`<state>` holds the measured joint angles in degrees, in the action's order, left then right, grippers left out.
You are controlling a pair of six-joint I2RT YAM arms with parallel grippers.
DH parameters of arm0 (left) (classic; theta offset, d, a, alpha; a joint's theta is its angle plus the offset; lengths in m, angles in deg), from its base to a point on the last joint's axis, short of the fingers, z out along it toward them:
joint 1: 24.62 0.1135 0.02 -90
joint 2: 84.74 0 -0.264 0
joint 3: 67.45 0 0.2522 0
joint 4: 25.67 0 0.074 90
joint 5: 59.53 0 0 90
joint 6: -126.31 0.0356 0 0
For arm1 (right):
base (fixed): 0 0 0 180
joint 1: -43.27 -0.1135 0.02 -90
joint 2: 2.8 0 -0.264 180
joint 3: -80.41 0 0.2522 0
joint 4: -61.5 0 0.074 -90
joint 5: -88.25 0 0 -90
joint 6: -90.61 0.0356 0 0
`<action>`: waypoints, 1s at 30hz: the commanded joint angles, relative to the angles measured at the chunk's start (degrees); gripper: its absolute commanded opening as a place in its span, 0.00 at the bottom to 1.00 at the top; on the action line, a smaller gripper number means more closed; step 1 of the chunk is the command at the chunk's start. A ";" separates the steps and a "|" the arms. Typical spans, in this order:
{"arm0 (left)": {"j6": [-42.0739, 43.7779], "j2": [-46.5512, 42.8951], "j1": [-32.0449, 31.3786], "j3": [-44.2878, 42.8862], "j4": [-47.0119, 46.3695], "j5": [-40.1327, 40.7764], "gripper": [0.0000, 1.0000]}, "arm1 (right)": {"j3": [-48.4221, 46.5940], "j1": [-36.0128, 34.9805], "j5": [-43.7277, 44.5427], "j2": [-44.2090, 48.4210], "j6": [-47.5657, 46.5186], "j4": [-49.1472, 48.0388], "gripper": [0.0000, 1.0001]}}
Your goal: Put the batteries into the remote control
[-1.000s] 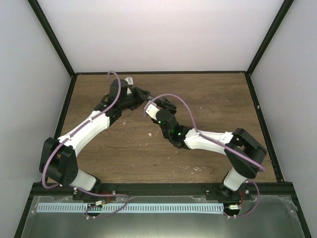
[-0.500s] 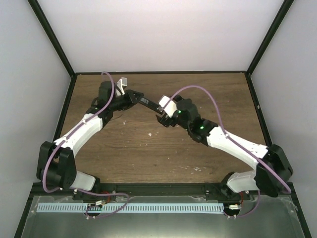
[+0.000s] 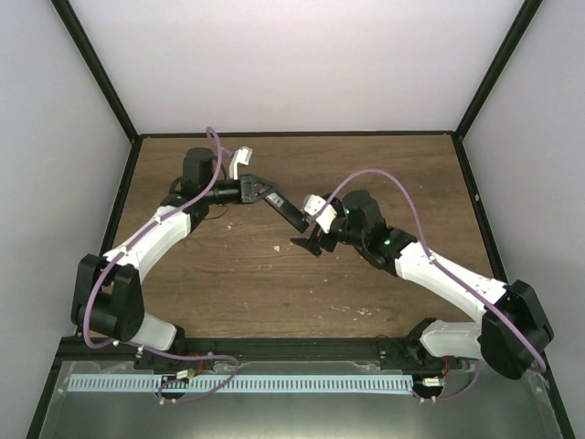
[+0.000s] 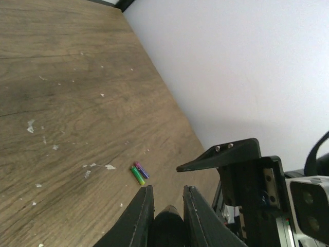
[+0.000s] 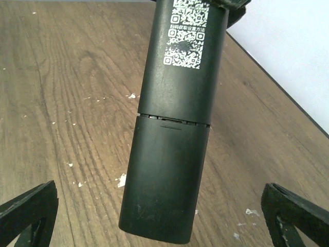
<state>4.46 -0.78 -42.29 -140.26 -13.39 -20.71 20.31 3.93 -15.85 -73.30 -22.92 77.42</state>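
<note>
**Remote held in the air, cover shut, batteries on the table**

Your left claw (image 3: pixel 265 193) is closed on one end of the remote control (image 5: pixel 175 128) and holds it clear of the table (image 4: pixel 61 77), angled down toward the right arm. Your right claw (image 5: pixel 159 211) is spread wide and holds nothing. In its wrist view the free end of the remote sits in the gap between the two fingers and touches neither.

The back of the remote faces that camera. There is a code sticker on the upper half, then a seam across the body, with the battery cover below it and in place. I judge the cover is the step in hand, since nothing can go in until it comes off.

Expect the remote to be light, stiff and smooth-skinned, so it may twist in a one-ended grip if you push hard. If you pinch it, take the long side edges of the cover half, below the seam, and pull along the body's length rather than prying. Keep the left claw's hold above the seam so it doesn't clamp the cover shut.

The batteries (image 4: pixel 139 173) lie on the table toward the right wall, well apart from both claws. The green and the purple-blue one lie side by side and appear to touch. They are tiny, round and hard, so they will probably roll or squirt out of a loose pinch. Take one at a time, across its middle.
</note>
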 commanded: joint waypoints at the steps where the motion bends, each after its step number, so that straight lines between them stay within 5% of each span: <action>1: 4.11 -0.67 -0.08 -0.99 -0.42 -5.69 0.10 | 0.35 0.11 -2.94 1.59 -1.17 -0.58 1.00; 21: 5.23 -0.93 -0.08 -0.68 0.86 -5.48 0.07 | -3.30 0.13 -2.48 -3.25 -1.70 2.20 0.55; 30: 4.23 -0.34 -0.06 -0.37 -0.15 -4.39 0.05 | -3.01 0.13 -0.52 -2.35 -1.43 0.60 0.55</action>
<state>8.30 -0.80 -42.29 -140.26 -12.30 -25.10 19.43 3.93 -17.54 -76.64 -24.32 79.06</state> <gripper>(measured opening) 0.162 0.548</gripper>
